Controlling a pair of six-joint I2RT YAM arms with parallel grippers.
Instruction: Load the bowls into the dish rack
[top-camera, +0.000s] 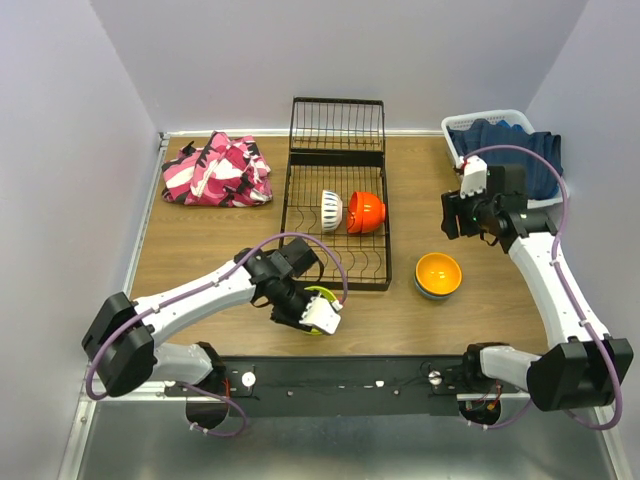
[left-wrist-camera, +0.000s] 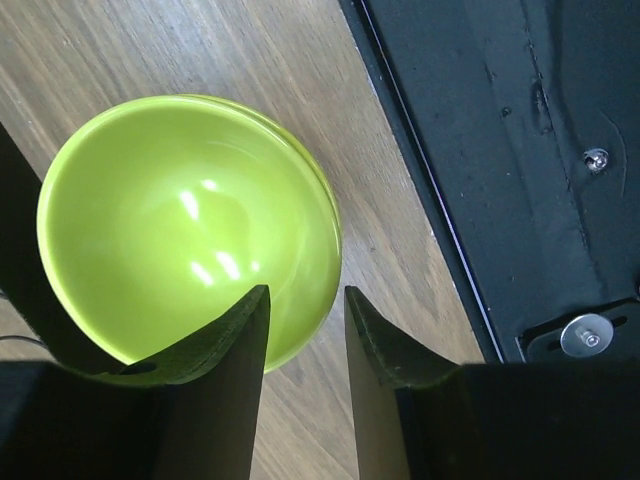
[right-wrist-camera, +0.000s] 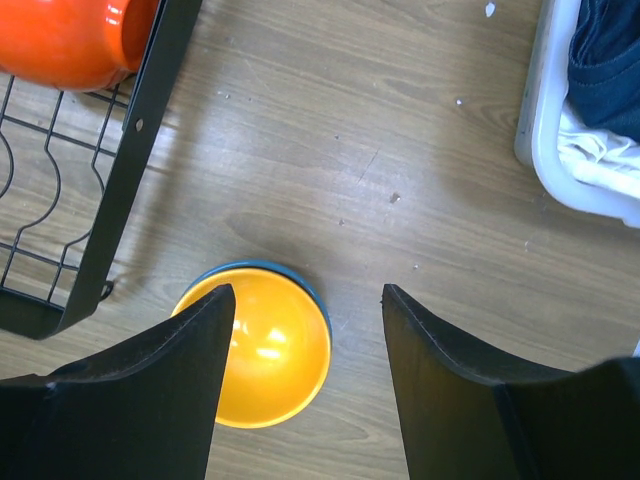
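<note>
The black wire dish rack (top-camera: 338, 262) stands mid-table and holds a cream-white bowl (top-camera: 331, 210) and a red-orange bowl (top-camera: 366, 211) on edge. A lime green bowl (left-wrist-camera: 190, 225) sits on the table by the rack's near corner, mostly hidden under my left gripper (top-camera: 305, 308) in the top view. My left gripper (left-wrist-camera: 305, 300) is open and straddles the green bowl's rim, one finger over the inside and one outside. An orange bowl (top-camera: 438, 271) sits nested in a blue bowl (right-wrist-camera: 300, 283). My right gripper (right-wrist-camera: 308, 295) is open and empty above them.
A pink camouflage cloth (top-camera: 218, 170) lies at the far left. A white laundry basket (top-camera: 455, 140) with blue cloth (top-camera: 510, 140) stands at the far right. The black mounting plate (left-wrist-camera: 520, 150) runs along the near edge, close to the green bowl.
</note>
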